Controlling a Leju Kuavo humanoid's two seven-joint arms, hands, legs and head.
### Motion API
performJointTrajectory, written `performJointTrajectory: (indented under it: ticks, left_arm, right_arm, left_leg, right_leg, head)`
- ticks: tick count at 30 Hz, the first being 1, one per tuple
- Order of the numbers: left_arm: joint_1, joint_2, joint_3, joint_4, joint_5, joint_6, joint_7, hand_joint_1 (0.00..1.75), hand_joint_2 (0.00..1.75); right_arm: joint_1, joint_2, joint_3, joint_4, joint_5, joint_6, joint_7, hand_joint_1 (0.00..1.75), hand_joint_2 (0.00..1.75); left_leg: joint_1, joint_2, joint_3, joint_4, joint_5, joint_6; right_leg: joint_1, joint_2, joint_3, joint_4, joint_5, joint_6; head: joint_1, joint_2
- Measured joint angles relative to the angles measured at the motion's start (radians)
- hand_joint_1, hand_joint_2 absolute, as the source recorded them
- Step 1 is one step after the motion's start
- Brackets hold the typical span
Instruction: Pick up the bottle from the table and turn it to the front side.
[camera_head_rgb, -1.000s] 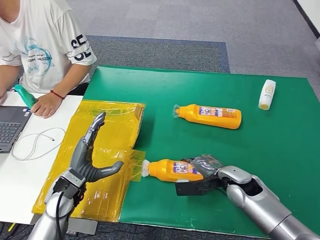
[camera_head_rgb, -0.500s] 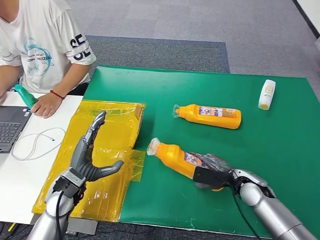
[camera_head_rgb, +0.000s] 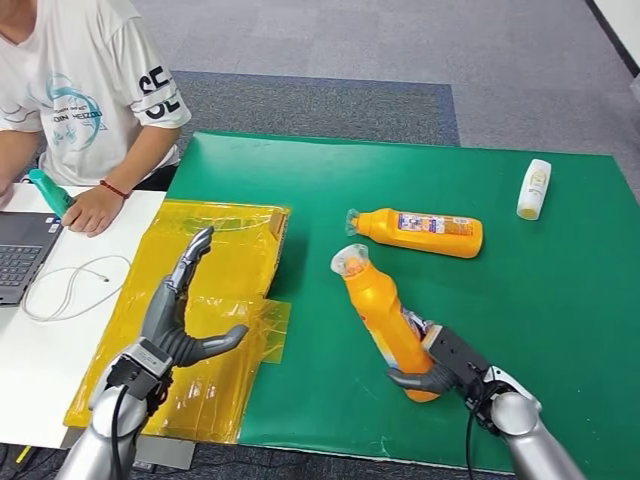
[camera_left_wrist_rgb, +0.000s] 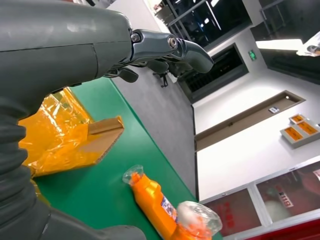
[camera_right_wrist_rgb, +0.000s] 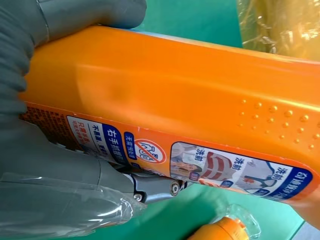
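Note:
My right hand (camera_head_rgb: 441, 365) grips the lower body of an orange bottle (camera_head_rgb: 385, 322) and holds it tilted above the green mat (camera_head_rgb: 302, 190), its clear cap (camera_head_rgb: 349, 262) pointing up and away from me. The right wrist view shows the orange bottle (camera_right_wrist_rgb: 181, 105) close up, its printed label facing the camera and my thumb (camera_right_wrist_rgb: 90, 15) wrapped over it. A second orange bottle (camera_head_rgb: 419, 232) lies on its side farther back on the mat. My left hand (camera_head_rgb: 177, 315) hovers open over the yellow plastic bag (camera_head_rgb: 226, 260), fingers spread.
A small white bottle (camera_head_rgb: 533, 188) lies near the mat's far right edge. A person in a white shirt (camera_head_rgb: 83, 90) sits at the far left beside a laptop (camera_head_rgb: 23, 255) and a white cable (camera_head_rgb: 72, 285) on a white table.
My right hand has lifted the near bottle off the mat and swung it from lying flat to tilted up, cap raised. The left hand has not moved.

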Motion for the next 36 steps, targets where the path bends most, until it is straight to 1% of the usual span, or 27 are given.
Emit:
performJointTrajectory:
  ticks: [6,11,15,25,32,36]
  left_arm:
    - [0.003,0.000,-0.004,0.000,0.002,-0.001,0.010,0.00,1.75]
    - [0.003,0.000,-0.007,0.000,0.018,-0.009,0.015,0.00,1.75]
    - [0.003,0.000,-0.008,0.001,0.048,-0.033,0.015,0.00,1.75]
    - [-0.010,0.002,-0.007,0.049,0.185,-0.163,-0.007,0.00,1.75]
    - [-0.025,0.006,0.010,0.117,0.289,-0.273,-0.027,0.00,1.75]
    - [-0.030,0.009,0.025,0.147,0.318,-0.297,-0.035,0.00,1.75]
  right_arm:
    - [0.029,0.035,-0.039,-0.016,-0.037,0.049,-0.050,1.75,1.75]
    - [0.032,0.060,-0.058,-0.033,-0.054,0.062,-0.064,1.75,1.75]
    - [0.032,0.073,-0.068,-0.047,-0.066,0.073,-0.077,1.75,1.75]
    - [0.029,0.105,-0.068,-0.100,-0.054,0.078,-0.108,1.75,1.75]
    - [0.017,0.131,-0.057,-0.144,0.014,0.051,-0.110,1.75,1.75]
    - [0.012,0.141,-0.033,-0.163,0.070,0.025,-0.105,1.75,1.75]
  left_leg:
    - [0.000,0.000,-0.001,0.000,0.000,0.000]
    - [0.000,0.000,-0.001,0.000,0.000,0.000]
    - [0.000,0.000,-0.001,0.000,0.000,0.000]
    - [0.000,0.000,-0.001,0.000,0.000,0.000]
    - [0.000,0.000,-0.001,0.000,0.000,0.000]
    - [0.000,0.000,-0.001,0.000,0.000,0.000]
  right_leg:
    - [0.000,0.000,-0.001,0.000,0.000,0.000]
    - [0.000,0.000,-0.001,0.000,0.000,0.000]
    - [0.000,0.000,-0.001,0.001,0.000,0.000]
    - [0.000,0.000,-0.001,0.001,0.000,0.000]
    - [0.000,0.000,-0.001,0.001,0.000,0.000]
    - [0.000,0.000,-0.001,0.001,0.000,0.000]
  head:
    - [0.000,0.000]
    - [0.000,0.000]
    - [0.000,0.000]
    - [0.000,0.000]
    - [0.000,0.000]
    - [0.000,0.000]
